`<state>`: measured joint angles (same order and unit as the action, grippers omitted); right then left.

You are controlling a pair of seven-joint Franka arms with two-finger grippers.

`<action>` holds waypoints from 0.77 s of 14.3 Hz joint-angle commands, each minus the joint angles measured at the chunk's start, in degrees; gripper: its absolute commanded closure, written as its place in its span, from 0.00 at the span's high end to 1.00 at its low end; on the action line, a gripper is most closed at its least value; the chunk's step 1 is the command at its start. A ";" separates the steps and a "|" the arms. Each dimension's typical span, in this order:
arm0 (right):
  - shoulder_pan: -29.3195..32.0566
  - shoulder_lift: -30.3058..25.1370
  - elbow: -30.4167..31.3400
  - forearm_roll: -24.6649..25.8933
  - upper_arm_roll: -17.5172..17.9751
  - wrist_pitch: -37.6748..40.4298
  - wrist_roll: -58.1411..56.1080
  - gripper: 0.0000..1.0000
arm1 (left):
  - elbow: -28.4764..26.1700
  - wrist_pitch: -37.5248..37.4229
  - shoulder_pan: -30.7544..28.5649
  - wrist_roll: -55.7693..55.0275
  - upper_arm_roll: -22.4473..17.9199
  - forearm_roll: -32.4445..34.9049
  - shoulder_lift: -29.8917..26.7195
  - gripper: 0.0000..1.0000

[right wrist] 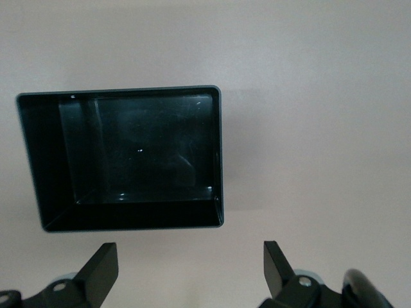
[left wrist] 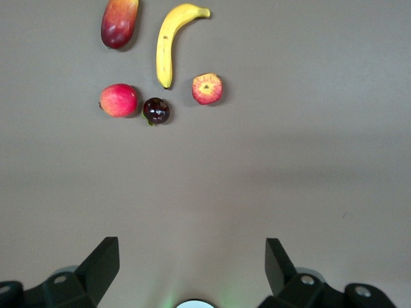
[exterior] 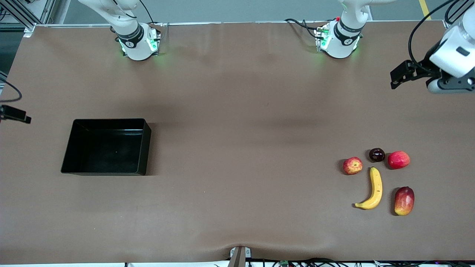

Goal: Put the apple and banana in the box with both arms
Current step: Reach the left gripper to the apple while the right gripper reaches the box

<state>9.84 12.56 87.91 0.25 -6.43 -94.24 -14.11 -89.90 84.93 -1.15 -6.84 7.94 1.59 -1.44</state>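
The apple lies on the table toward the left arm's end, beside the yellow banana. The black box stands empty toward the right arm's end. My left gripper is open and empty, held high over bare table short of the fruits. Its view shows the apple and the banana ahead. My right gripper is open and empty over bare table beside the box. In the front view only a black part of the right hand shows at the edge.
A dark round fruit, a pinkish-red round fruit and a red-yellow mango-like fruit lie close around the apple and banana. The left arm's hand hangs over the table's end. The table top is brown.
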 commanded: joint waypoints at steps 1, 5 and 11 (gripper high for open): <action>1.24 4.22 -2.04 -0.08 0.81 0.02 -0.13 1.00 | 2.01 0.23 -0.35 -0.28 -0.12 0.52 4.59 1.00; 4.22 9.84 -1.86 -0.07 0.81 -2.08 -3.45 1.00 | 1.92 6.37 -2.88 0.42 -0.04 0.26 12.84 1.00; 5.72 13.01 5.07 -0.16 0.89 -16.40 -6.46 1.00 | 1.57 13.14 -3.33 0.78 -0.03 1.05 22.34 1.00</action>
<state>14.26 26.14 90.40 0.23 -6.46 -107.71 -19.64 -89.83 96.95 -4.61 -6.36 7.65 1.83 18.70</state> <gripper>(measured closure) 0.000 0.000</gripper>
